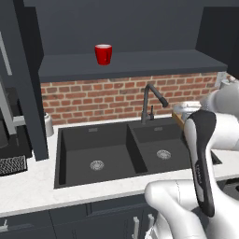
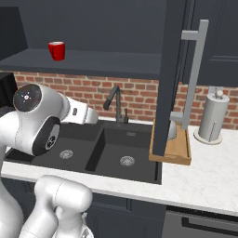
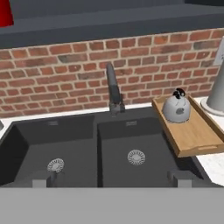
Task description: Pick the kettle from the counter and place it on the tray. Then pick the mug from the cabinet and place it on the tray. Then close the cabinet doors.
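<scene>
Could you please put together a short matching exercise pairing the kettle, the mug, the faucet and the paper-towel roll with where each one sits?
Things:
1. kettle
2. mug
3. faucet
4. paper-towel roll

Places:
A. on the cabinet shelf
B. on the counter right of the tray
C. on the tray
D. behind the sink, against the brick wall

Pairs: 1-C, 2-A, 3-D, 4-B

Kettle (image 2: pixel 172 130) mostly behind open cabinet door (image 2: pixel 168 74); mug (image 3: pixel 5 12) edge-cropped.
</scene>
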Tool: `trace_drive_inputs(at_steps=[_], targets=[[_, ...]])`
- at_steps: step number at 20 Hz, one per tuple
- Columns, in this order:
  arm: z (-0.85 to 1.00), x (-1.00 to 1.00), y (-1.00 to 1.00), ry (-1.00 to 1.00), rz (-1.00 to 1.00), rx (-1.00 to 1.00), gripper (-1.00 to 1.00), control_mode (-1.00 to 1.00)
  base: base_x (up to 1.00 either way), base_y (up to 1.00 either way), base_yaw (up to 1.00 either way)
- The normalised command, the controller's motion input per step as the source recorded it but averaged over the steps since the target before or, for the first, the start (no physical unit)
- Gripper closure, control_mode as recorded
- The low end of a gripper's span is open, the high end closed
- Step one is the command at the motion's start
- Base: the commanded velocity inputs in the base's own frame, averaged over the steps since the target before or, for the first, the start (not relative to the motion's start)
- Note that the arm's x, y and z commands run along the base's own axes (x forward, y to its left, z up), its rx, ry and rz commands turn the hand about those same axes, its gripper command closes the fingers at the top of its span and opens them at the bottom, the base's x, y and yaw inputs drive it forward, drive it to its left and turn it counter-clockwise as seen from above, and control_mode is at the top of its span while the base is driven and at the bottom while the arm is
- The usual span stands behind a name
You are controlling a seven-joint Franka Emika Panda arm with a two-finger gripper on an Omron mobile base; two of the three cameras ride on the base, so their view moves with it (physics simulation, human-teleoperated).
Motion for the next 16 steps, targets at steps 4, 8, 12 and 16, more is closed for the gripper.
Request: trace_drive_inputs(at_steps=[4,8,12,16], targets=[[0.44,-0.12,0.55,-0.12,0.11,-0.01,-1.00,-1.00,0.00,0.00,0.00],[0.50,0.00,0.58,-0.07,0.02,-0.01,-1.00,-1.00,0.00,0.00,0.00],[0.54,0.00,0.63,-0.12,0.00,-0.02,-1.00,-1.00,0.00,0.00,0.00],[0.43,0.00,0.54,-0.07,-0.01,-0.01,-1.00,-1.00,0.00,0.00,0.00]])
